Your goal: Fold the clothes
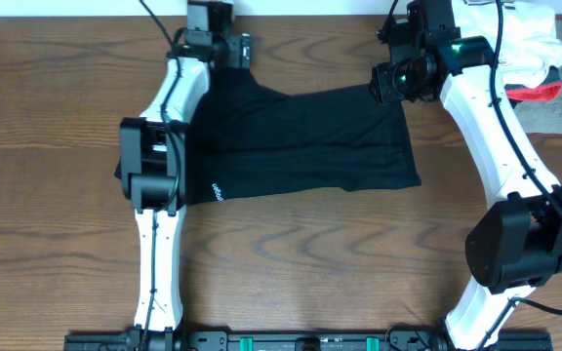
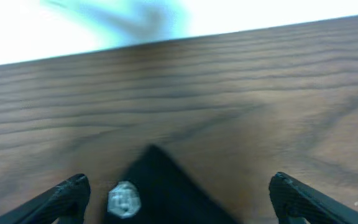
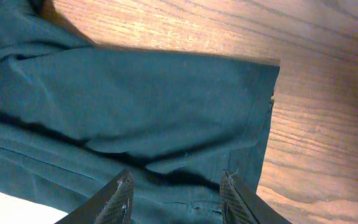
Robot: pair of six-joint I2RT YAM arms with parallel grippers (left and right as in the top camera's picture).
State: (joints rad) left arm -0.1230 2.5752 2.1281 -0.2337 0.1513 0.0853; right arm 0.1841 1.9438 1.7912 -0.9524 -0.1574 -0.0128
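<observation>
Two grippers, both at the shirt's upper edge in the overhead frame.

Shirt: the black T-shirt (image 1: 301,141) lies at the centre of the table (image 1: 57,97), flattened into a wide band. Its long axis runs left to right across the frame. There is small white print at its lower left.

Left gripper (image 1: 224,47): it sits upper left of centre, over the shirt's upper left corner. In its wrist view the fingers (image 2: 73,193) stand wide apart. A black point of cloth with a pale label (image 2: 124,199) lies between them, touched by neither. It grips nothing.

Right gripper (image 1: 386,83): it sits upper right of centre, at the shirt's upper right corner. In its wrist view the fingers (image 3: 122,193) stand roughly half apart. The cloth lies flat beneath and beyond them, and you can see nothing pinched.

What the next move turns on: the bulk of the shirt lies below both grippers in the overhead frame, with its long axis crosswise to the arms. Each arm is nearest its own corner. Your left looks better placed, with the corner already inside its jaws. Your right seems to sit a little inside its corner rather than on it, so check that before closing.

Watch the upper right of the frame. The white garment (image 1: 525,44) and the grey folded garment (image 1: 544,112) lie just beside the right arm. Neither is yours to fold.
</observation>
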